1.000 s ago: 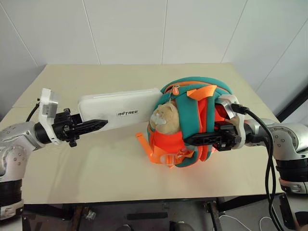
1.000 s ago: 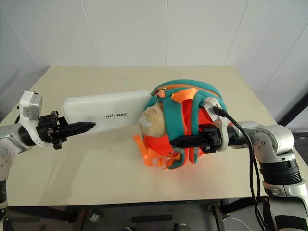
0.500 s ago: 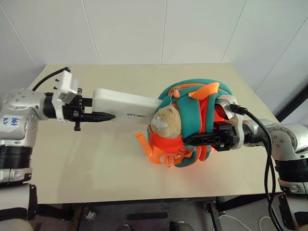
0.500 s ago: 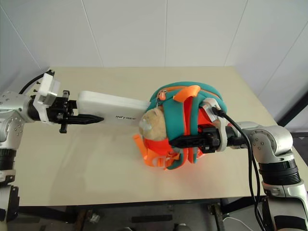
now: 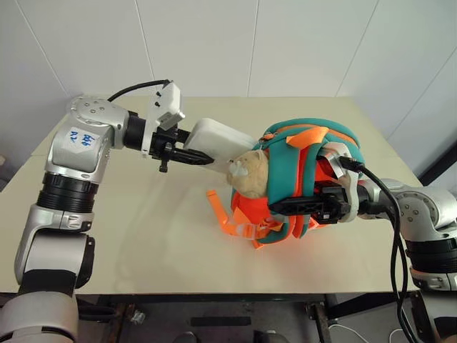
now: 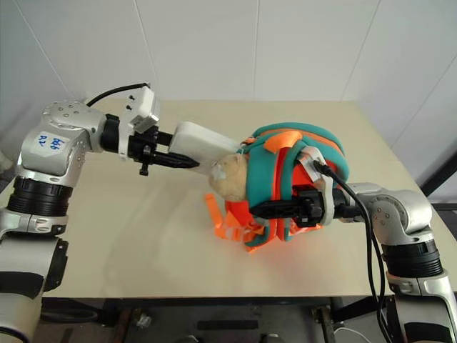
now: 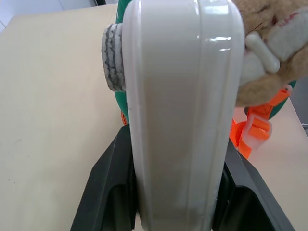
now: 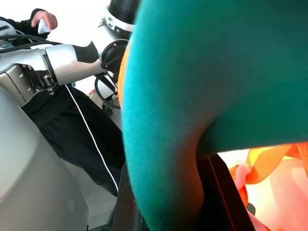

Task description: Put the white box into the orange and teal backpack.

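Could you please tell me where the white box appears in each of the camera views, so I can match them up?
Left eye view: white box upper centre, tilted, held by the left pincer.
Right eye view: upper centre-left, its far end at the orange and teal backpack.
Left wrist view: centre, edge-on between the black fingers.
Right wrist view: I cannot pick it out.
Shared landmark: the beige plush toy.

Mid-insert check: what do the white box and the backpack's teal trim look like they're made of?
White box: probably hard moulded plastic, glossy; it shows sharp highlights and a straight seam line, and keeps its shape between the left gripper fingers. Teal trim of the orange and teal backpack: looks like soft padded fabric, matte; the right wrist view shows a fine fuzzy weave, and it bulges roundly. Exact materials unconfirmed.
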`<act>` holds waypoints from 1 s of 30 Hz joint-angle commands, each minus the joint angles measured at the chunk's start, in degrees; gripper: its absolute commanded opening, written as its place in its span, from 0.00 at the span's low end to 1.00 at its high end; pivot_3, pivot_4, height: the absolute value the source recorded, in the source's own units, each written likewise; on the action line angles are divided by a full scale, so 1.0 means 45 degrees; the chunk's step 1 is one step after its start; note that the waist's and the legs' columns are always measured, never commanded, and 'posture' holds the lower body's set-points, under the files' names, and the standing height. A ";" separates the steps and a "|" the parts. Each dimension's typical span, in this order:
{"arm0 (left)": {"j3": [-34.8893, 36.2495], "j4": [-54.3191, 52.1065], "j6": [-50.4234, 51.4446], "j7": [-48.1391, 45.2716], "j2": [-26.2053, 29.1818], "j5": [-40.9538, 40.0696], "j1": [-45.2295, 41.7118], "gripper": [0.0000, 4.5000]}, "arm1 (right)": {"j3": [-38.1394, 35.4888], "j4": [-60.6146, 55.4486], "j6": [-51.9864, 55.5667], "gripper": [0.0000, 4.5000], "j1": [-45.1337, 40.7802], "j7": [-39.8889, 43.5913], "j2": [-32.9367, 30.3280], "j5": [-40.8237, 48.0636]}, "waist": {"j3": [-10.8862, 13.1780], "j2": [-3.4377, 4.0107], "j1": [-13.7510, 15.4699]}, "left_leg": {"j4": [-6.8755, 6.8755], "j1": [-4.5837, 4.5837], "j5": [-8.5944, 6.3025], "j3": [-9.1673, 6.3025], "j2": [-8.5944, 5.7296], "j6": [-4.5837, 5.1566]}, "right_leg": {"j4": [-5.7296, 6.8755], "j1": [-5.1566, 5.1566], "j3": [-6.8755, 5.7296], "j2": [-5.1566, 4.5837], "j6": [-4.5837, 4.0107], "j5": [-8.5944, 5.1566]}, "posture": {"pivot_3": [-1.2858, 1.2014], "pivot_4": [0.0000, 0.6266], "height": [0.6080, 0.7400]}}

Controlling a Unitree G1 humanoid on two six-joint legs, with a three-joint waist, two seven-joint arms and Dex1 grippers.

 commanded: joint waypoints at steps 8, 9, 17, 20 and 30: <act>-0.0156 -0.0294 -0.0466 -0.0754 -0.0510 -0.0254 0.0120 0.31 | -0.0180 -0.0961 0.0007 0.00 0.0244 -0.0302 0.0143 0.0416 | 0.0000 0.0000 0.0053 | 0.0006 -0.0001 -0.0001 -0.0001 0.0000 0.0001 | 0.0003 0.0000 0.0000 0.0000 0.0000 0.0000 | 0.52 0.24 1.00; -0.0036 -0.0188 -0.0485 -0.0871 -0.0356 -0.0297 0.0163 0.31 | -0.0197 -0.1005 0.0022 0.00 0.0286 -0.0322 0.0143 0.0434 | 0.0000 0.0000 0.0044 | 0.0004 -0.0001 -0.0001 -0.0001 0.0001 0.0001 | 0.0003 -0.0001 -0.0001 0.0000 0.0000 0.0000 | 0.52 0.24 1.00; 0.1579 0.1556 -0.1580 -0.2439 0.1083 -0.0985 0.0095 0.31 | -0.0282 -0.1105 0.0190 0.00 0.0315 -0.0383 0.0086 0.0620 | 0.0000 0.0000 -0.0142 | 0.0001 0.0000 -0.0001 0.0002 0.0003 0.0001 | 0.0008 -0.0007 0.0001 0.0003 -0.0001 0.0000 | 0.52 0.24 1.00; 0.1969 0.1978 -0.1500 -0.2933 0.1484 -0.1318 -0.0051 0.31 | -0.0301 -0.1093 0.0219 0.00 0.0344 -0.0324 -0.0023 0.0670 | 0.0000 0.0000 -0.0273 | -0.0016 -0.0002 -0.0001 0.0002 0.0003 0.0001 | 0.0004 -0.0013 0.0000 0.0004 -0.0002 -0.0001 | 0.52 0.24 1.00; 0.2661 0.0436 0.1670 -0.3619 0.3294 -0.4589 0.0506 0.31 | -0.0253 -0.0982 0.0361 0.00 0.0276 -0.0129 -0.0281 0.0775 | 0.0001 -0.0001 -0.0341 | -0.0054 -0.0012 0.0000 0.0008 0.0007 0.0000 | 0.0031 -0.0031 0.0005 0.0005 0.0000 -0.0003 | 0.52 0.24 1.00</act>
